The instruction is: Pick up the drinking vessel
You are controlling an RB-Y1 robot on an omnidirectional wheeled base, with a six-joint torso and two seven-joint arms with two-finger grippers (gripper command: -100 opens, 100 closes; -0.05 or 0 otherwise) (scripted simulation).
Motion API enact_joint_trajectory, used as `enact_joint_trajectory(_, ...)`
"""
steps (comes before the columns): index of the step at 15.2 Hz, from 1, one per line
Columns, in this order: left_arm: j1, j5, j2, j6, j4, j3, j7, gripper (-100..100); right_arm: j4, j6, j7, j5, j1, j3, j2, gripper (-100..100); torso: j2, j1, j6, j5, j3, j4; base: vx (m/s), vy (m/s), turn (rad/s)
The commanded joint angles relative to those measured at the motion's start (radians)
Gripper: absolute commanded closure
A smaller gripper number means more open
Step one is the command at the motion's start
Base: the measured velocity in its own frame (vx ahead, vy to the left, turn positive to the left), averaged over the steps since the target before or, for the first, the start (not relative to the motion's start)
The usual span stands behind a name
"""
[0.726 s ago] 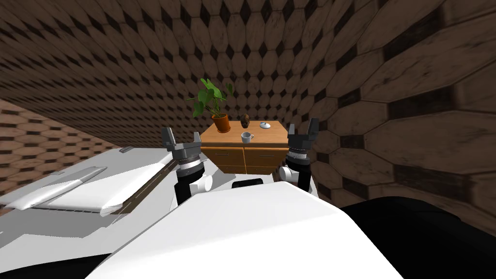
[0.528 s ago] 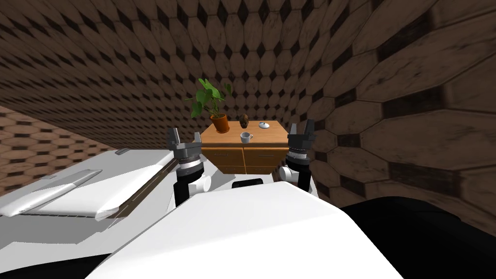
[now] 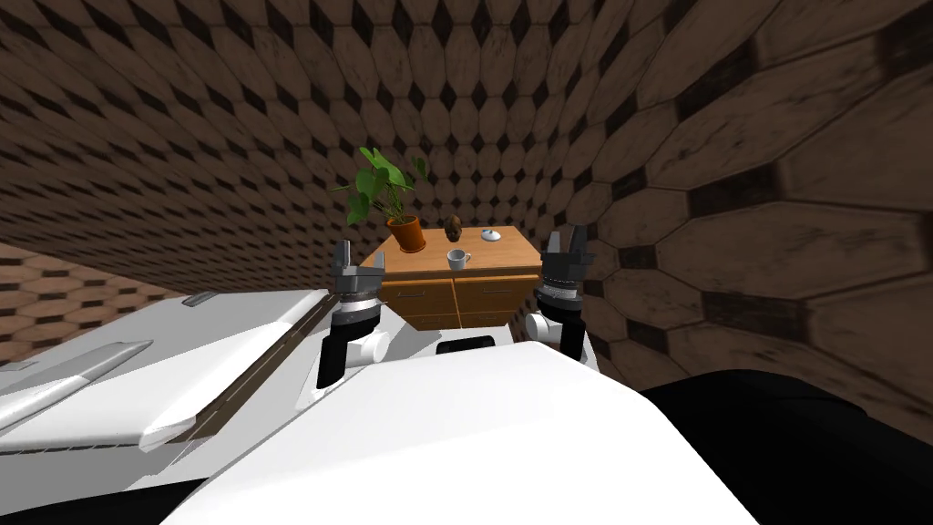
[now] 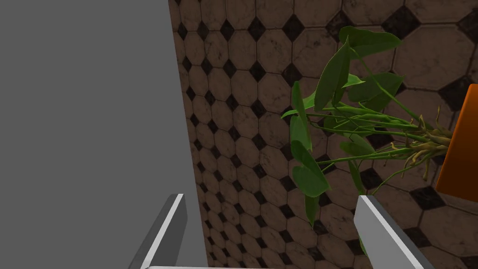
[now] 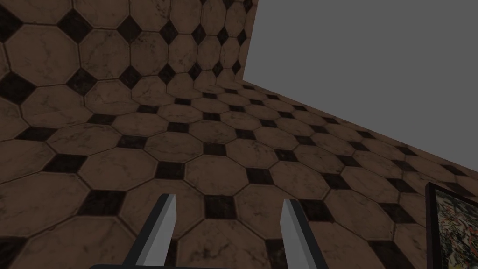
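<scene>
While both jaws stand spread, white mug (image 3: 456,259) upright on cabinet (image 3: 506,254), handle rightward.

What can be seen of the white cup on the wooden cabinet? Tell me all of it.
The cup is small and plain white, with a handle on the side toward my right. It stands upright, mouth up, near the front edge of the wooden cabinet, touching only its top. The potted plant, a dark brown object and a small white dish stand behind it, apart from it.
</scene>
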Motion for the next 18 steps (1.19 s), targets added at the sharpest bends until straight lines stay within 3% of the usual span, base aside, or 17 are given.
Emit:
enact_joint_trajectory(1,-0.010,0.040,0.050,0.050,0.004,0.009,0.011,-100,0.000,0.000,0.000,0.000,0.000,0.000,0.000,0,0.000,0.000,0.000,0.000,0.000,0.000,0.004,0.011,-0.194)
enact_joint_trajectory(2,-0.010,0.040,0.057,0.059,0.004,0.009,0.011,-100,0.000,0.000,0.000,0.000,0.000,0.000,0.000,0,0.000,0.000,0.000,0.000,0.000,0.000,0.002,0.014,-0.134)
enact_joint_trajectory(3,-0.020,0.074,0.089,0.085,0.009,0.018,0.020,-100,0.000,0.000,0.000,0.000,0.000,0.000,0.000,0,0.000,0.000,0.000,0.000,0.000,0.000,0.001,0.012,-0.188)
enact_joint_trajectory(5,-0.020,0.074,0.099,0.105,0.009,0.018,0.020,-100,0.000,0.000,0.000,0.000,0.000,0.000,0.000,0,0.000,0.000,0.000,0.000,0.000,0.000,0.001,0.014,-0.100)
enact_joint_trajectory(6,-0.031,0.110,0.140,0.143,0.015,0.027,0.030,-100,0.000,0.000,0.000,0.000,0.000,0.000,0.000,0,0.000,0.000,0.000,0.000,0.000,0.000,0.001,0.009,-0.159)
enact_joint_trajectory(7,-0.031,0.110,0.143,0.155,0.015,0.027,0.030,-100,0.000,0.000,0.000,0.000,0.000,0.000,0.000,0,0.000,0.000,0.000,0.000,0.000,0.000,-0.001,0.012,-0.170)
enact_joint_trajectory(8,-0.043,0.147,0.176,0.178,0.021,0.036,0.040,-100,0.000,0.000,0.000,0.000,0.000,0.000,0.000,0,0.000,0.000,0.000,0.000,0.000,0.000,-0.002,0.012,-0.227)
enact_joint_trajectory(10,-0.043,0.149,0.188,0.208,0.021,0.036,0.040,-100,0.000,0.000,0.000,0.000,0.000,0.000,0.000,0,0.000,0.000,0.000,0.000,0.000,0.000,-0.002,0.016,-0.123)
enact_joint_trajectory(11,-0.056,0.190,0.229,0.233,0.028,0.046,0.052,-100,0.000,0.000,0.000,0.000,0.000,0.000,0.000,0,0.000,0.000,0.000,0.000,0.000,0.000,-0.002,0.010,-0.175)
enact_joint_trajectory(13,-0.056,0.190,0.235,0.265,0.028,0.046,0.052,-100,0.000,0.000,0.000,0.000,0.000,0.000,0.000,0,0.000,0.000,0.000,0.000,0.000,0.000,-0.003,0.013,-0.140)
enact_joint_trajectory(14,-0.069,0.233,0.277,0.294,0.035,0.056,0.064,-100,0.000,0.000,0.000,0.000,0.000,0.000,0.000,0,0.000,0.000,0.000,0.000,0.000,0.000,-0.003,0.009,-0.166)
enact_joint_trajectory(16,-0.069,0.233,0.282,0.325,0.035,0.056,0.064,-100,0.000,0.000,0.000,0.000,0.000,0.000,0.000,0,0.000,0.000,0.000,0.000,0.000,0.000,-0.003,0.013,-0.149)
enact_joint_trajectory(17,-0.082,0.278,0.327,0.350,0.042,0.066,0.076,-100,0.000,0.000,0.000,0.000,0.000,0.000,0.000,0,0.000,0.000,0.000,0.000,0.000,0.000,-0.004,0.009,-0.207)
enact_joint_trajectory(18,-0.082,0.278,0.329,0.368,0.042,0.066,0.076,-100,0.000,0.000,0.000,0.000,0.000,0.000,0.000,0,0.000,0.000,0.001,0.000,0.000,0.000,-0.005,0.012,-0.227)
